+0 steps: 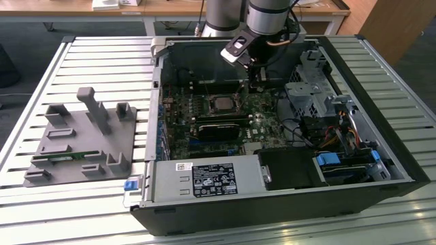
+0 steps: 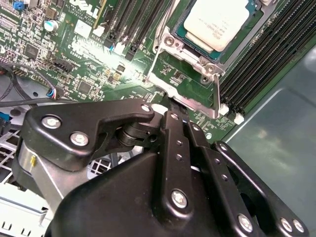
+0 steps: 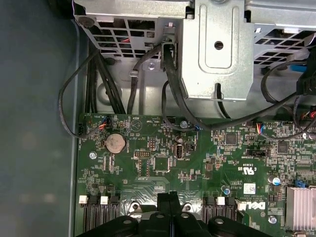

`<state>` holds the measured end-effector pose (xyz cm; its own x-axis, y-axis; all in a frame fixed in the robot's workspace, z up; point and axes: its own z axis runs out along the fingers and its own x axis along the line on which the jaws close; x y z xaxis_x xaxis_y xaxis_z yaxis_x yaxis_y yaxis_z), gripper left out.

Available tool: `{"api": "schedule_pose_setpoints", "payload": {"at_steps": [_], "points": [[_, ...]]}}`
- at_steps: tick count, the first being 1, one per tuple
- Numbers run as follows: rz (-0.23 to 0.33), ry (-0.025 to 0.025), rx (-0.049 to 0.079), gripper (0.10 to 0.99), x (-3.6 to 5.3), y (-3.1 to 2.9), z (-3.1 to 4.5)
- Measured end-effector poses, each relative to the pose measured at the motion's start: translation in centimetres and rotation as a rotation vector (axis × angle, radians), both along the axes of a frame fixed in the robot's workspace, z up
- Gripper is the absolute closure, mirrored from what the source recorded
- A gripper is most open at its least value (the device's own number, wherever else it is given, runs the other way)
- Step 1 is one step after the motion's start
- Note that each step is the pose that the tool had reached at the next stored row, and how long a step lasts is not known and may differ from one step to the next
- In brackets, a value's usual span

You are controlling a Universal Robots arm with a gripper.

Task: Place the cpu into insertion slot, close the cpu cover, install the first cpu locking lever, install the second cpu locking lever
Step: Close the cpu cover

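The cpu (image 2: 217,22), with its dull silver top, lies in the insertion slot on the green board; in the exterior view the cpu (image 1: 223,103) sits mid-board. The silver cpu cover (image 2: 195,60) lies down around the chip and hides most of the slot. A thin metal locking lever (image 2: 216,94) runs along one side of the socket. My gripper (image 2: 174,109) is shut, black fingertips pressed together, its tip at the cover's edge tab beside that lever. I see nothing between the fingers. In the exterior view the gripper (image 1: 255,88) hangs inside the case, toward the view's right of the chip.
The open computer case (image 1: 381,168) lies on a slatted table. A metal drive cage (image 3: 217,49) and black cables (image 3: 98,84) stand close behind my gripper. Memory slots (image 2: 266,64) flank the socket. A grey fixture (image 1: 81,138) sits at the exterior view's left.
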<state>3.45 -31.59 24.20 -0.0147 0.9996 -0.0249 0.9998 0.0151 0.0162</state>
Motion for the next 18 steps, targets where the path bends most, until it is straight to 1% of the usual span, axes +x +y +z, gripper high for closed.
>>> {"api": "schedule_pose_setpoints", "payload": {"at_steps": [18], "points": [[0.0, 0.0, 0.0, 0.98, -0.63, 0.0, -0.06]]}}
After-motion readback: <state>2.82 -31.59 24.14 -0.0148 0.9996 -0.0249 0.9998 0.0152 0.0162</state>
